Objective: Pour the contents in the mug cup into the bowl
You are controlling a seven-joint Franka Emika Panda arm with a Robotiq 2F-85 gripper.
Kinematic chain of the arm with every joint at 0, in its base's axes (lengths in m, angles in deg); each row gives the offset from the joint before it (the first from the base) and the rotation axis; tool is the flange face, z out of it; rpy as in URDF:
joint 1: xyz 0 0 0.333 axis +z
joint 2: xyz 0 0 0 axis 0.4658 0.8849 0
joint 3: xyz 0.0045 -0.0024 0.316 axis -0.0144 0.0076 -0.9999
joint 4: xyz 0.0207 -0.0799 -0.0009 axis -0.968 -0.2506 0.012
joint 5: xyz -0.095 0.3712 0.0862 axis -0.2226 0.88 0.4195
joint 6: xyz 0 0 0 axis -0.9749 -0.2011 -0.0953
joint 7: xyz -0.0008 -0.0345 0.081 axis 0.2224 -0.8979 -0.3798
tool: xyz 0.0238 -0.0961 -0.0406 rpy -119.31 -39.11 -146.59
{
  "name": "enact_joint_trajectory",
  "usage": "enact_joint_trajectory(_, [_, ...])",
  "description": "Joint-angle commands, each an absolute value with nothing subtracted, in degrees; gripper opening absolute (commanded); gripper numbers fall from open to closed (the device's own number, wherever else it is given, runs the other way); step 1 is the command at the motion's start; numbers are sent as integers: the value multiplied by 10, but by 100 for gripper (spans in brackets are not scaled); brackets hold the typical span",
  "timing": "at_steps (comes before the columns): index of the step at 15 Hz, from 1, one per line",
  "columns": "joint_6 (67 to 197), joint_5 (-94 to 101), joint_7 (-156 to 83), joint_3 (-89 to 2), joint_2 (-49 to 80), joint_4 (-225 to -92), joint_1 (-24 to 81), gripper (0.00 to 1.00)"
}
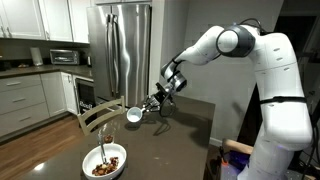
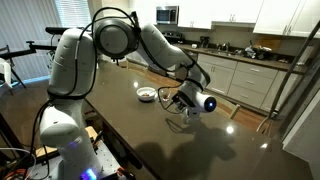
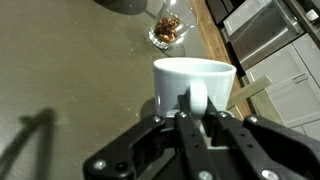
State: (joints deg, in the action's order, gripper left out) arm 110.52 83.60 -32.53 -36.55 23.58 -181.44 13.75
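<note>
mug cup (image 3: pixel 195 80), white, held off the table by its side handle and tipped well over. the gripper (image 3: pixel 197 108) is clamped on that handle, its jaws nearly together around it. the mug hangs above bare tabletop, well apart from the bowl (image 1: pixel 104 174). the bowl sits on the table with brown and reddish contents (image 1: pixel 106 165) already inside and a light utensil (image 1: pixel 102 150) sticking up. whether any bits are left in the mug cannot be told.

risks: if some remain, the tilt away from the bowl would likely drop them onto the table. the handle-only grip could let the mug swivel or slip. a low pass over the bowl could knock the utensil.

the table (image 1: pixel 185 140) is dark and smooth. behind it stand a stainless refrigerator (image 1: pixel 120 45), pale kitchen cabinets (image 1: pixel 25 100) and a toaster oven (image 1: pixel 63 57) on the counter.
</note>
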Motion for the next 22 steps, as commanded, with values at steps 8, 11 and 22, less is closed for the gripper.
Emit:
enact_joint_trajectory(8, [1103,836,-325,-362,237,-1813,140,16])
enact_joint_trajectory(11, [1104,836,-324,-362,237,-1814,140,4])
enact_joint_trajectory(22, [1105,840,-318,-363,258,-1819,141,4])
